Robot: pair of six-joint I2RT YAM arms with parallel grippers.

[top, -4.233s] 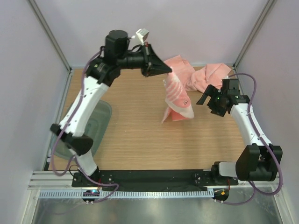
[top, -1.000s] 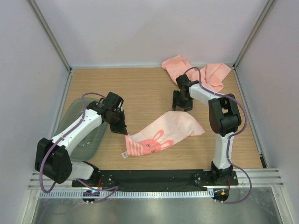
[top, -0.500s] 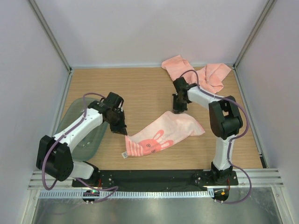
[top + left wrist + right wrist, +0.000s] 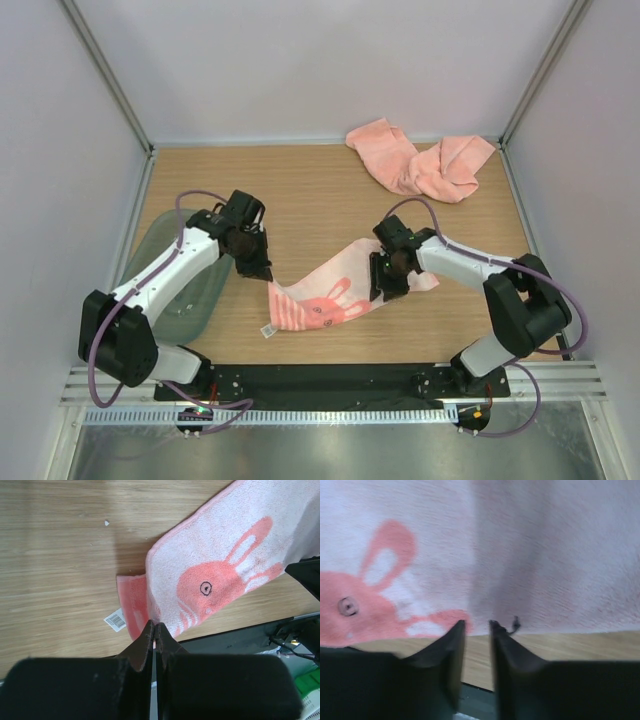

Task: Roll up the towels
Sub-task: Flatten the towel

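left tool point(image 4: 154, 626): fingers pressed together, pinching the hem of the bunny towel point(image 4: 325, 300) at its corner. Same grip as half a second earlier, barely moved.
right tool point(image 4: 476, 625): I swung it across the cloth, from the towel's far edge to its near edge. Fingers were a narrow slit apart and I saw no cloth between them.
towel vs left tool: it ran out from the fingertips toward the right arm, bunny print up. A white label point(image 4: 116, 621) stuck out just beside the pinched corner.
towel vs right tool: its edge lay right at the fingertips and the cloth spread out beyond them. The end under that arm looked no more bunched than before.
spare towels point(image 4: 415, 160): heaped well beyond the right tool at the back of the table point(image 4: 300, 190), untouched.
tray point(image 4: 190, 295): under the left arm, behind its tool, not involved.
meaning for task: my read was one corner held and the other tool just arriving at an edge to grab. No turn of the roll was made yet.
next need: close the right tool on the hem, then pull flat.
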